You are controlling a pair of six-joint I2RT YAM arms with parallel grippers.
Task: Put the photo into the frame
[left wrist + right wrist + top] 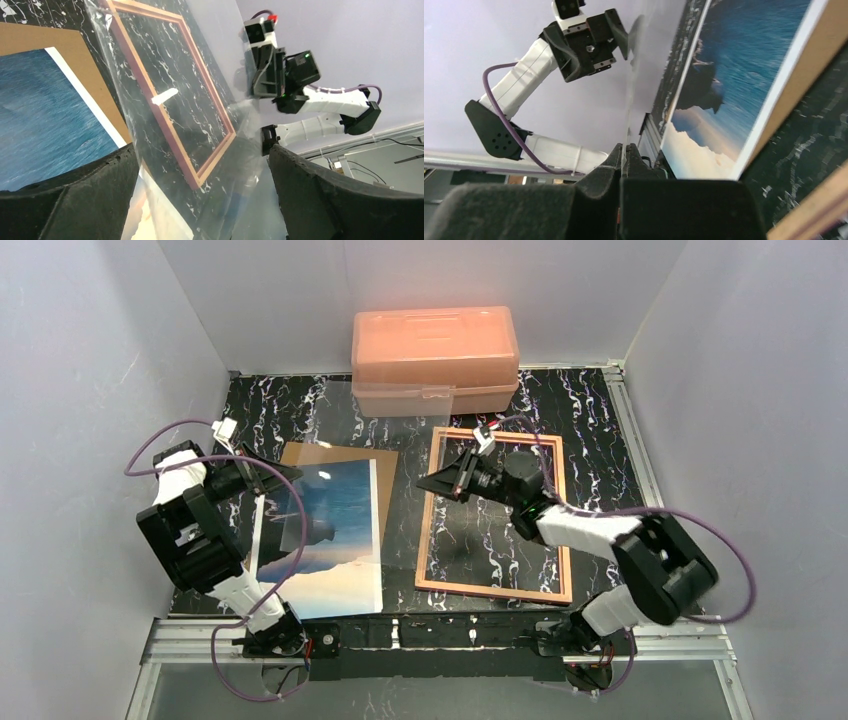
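The photo [330, 530], blue sea and sky with a dark mountain, lies face up on the left of the table. The frame [428, 510] lies flat on the right, with the dark marble showing through its opening. A clear pane [390, 440] is held level in the air between the two arms. My right gripper [626, 150] is shut on the pane's [628, 110] thin edge, above the frame's left rail. My left gripper [202, 165] is open, its fingers wide on either side of the pane [235, 190], and the frame [147, 80] shows through the sheet.
A brown backing board [340, 455] lies under the photo, showing along its far and right sides. A salmon-pink lidded box [435, 355] stands at the back centre. Grey walls close in the left, the right and the back of the table.
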